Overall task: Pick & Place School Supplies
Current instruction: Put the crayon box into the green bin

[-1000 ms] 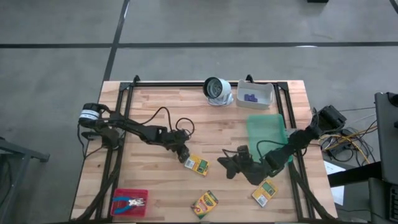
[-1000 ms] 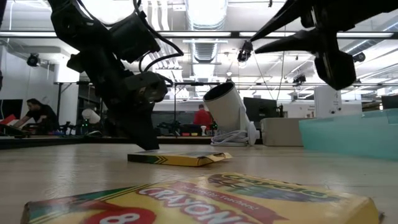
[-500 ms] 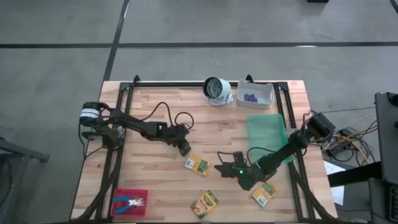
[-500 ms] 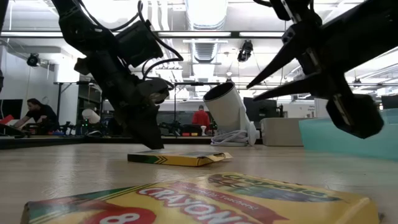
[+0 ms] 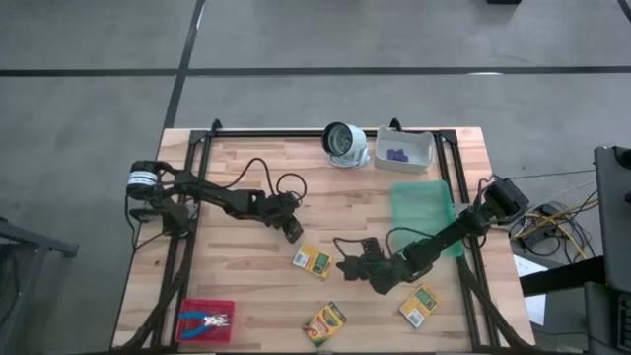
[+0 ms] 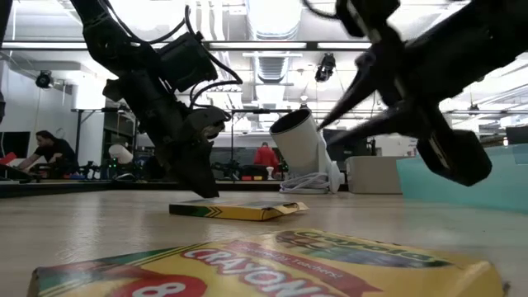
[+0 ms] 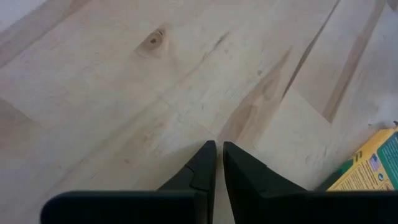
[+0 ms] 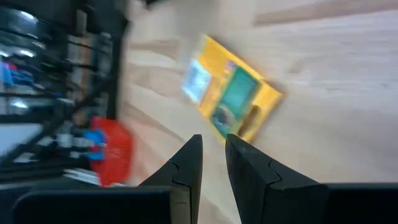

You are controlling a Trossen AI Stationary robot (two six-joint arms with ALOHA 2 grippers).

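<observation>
Three yellow-and-green crayon boxes lie flat on the wooden table: a middle one (image 5: 313, 262) (image 6: 235, 210) (image 8: 233, 96), one near the near edge (image 5: 324, 320) (image 6: 264, 264), and one to the right (image 5: 418, 304). My left gripper (image 5: 293, 233) (image 7: 219, 152) is shut and hovers just far-left of the middle box, whose corner (image 7: 373, 165) shows in the left wrist view. My right gripper (image 5: 341, 263) (image 8: 213, 144) points left at the same box from its right side, fingers a narrow gap apart. Purple pieces (image 5: 397, 154) sit in the white bin. The blue-handled scissors (image 5: 209, 320) lie in the red tray.
The white bin (image 5: 419, 138) and a white-grey round object (image 5: 345, 143) stand at the far edge. A green bin stands on the right. The red tray (image 5: 187, 308) (image 8: 112, 149) sits at the near left corner. Bare wood lies between the arms. People show in the room behind.
My right gripper has dropped lower and moved toward the table's left, closing on the middle crayon box. My left gripper has drawn back a little toward the far edge, away from that box. The boxes have stayed where they were.
</observation>
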